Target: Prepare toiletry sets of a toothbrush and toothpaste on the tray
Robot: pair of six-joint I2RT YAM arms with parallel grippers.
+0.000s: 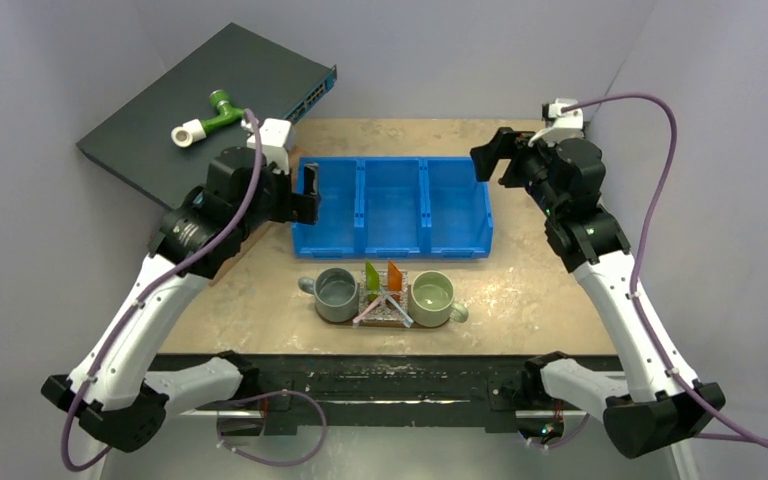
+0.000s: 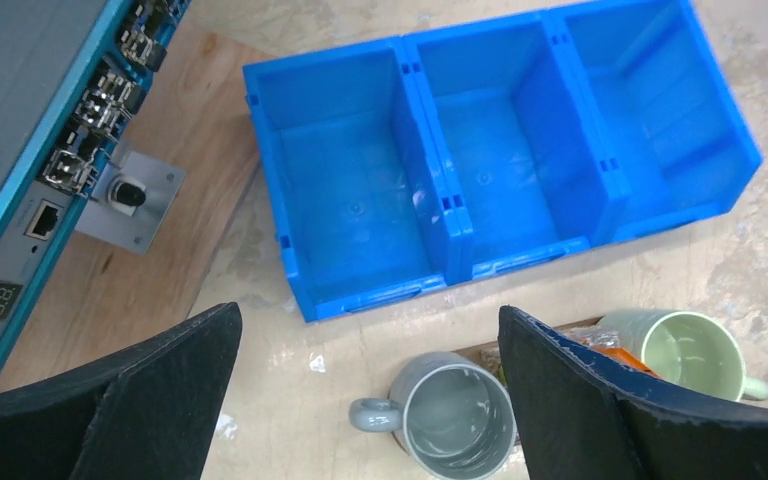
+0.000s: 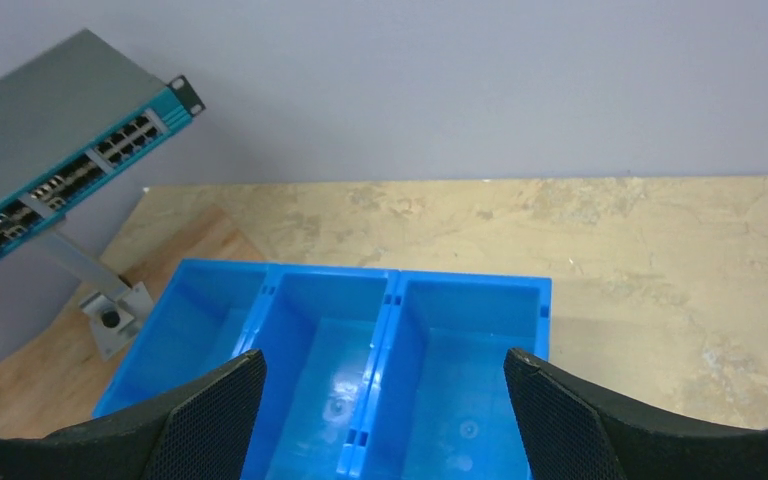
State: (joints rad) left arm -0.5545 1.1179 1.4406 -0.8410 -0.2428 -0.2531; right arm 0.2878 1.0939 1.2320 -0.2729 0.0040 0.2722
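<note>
- The switch (image 1: 200,95) sits tilted at the far left, propped on a metal bracket (image 2: 130,200). The bracket stands on a wooden board (image 2: 150,270).
- A green-and-white pipe fitting (image 1: 208,115) lies on top of the switch.
- The blue bin (image 1: 390,205) sits mid-table (image 1: 520,290), long side across. It lies between the tray and the far edge.
- Both your arms are up at the bin's ends, well apart from the tray.
- Left gripper (image 2: 367,315): the jaws stand wide apart, holding nothing and touching nothing. It hangs by the bin's left end. Through the gap you see the bin, bare table and the grey mug (image 2: 457,420).
- Right gripper (image 3: 385,355): the jaws are also spread wide, with nothing held and no contact. It hangs above the bin's far right corner, pointing nearly level across the bin toward the back wall.
- The tray (image 1: 407,324) lies on the near side of the bin, about centred, close to the arm bases.
- The grey mug is on the tray's left end with its handle out to the left. The green mug (image 1: 431,298) is on the right end with its handle to the right.
- The green tube (image 1: 371,276) and orange tube (image 1: 394,275) sit side by side between the mugs, green on the left.
- The toothbrushes (image 1: 381,306) are crossed in an X just on the near side of the tubes. You can't tell from this view which one lies on top.
- All three bin compartments show bare blue floor.
- Both mugs show only their own glazed insides.
</note>
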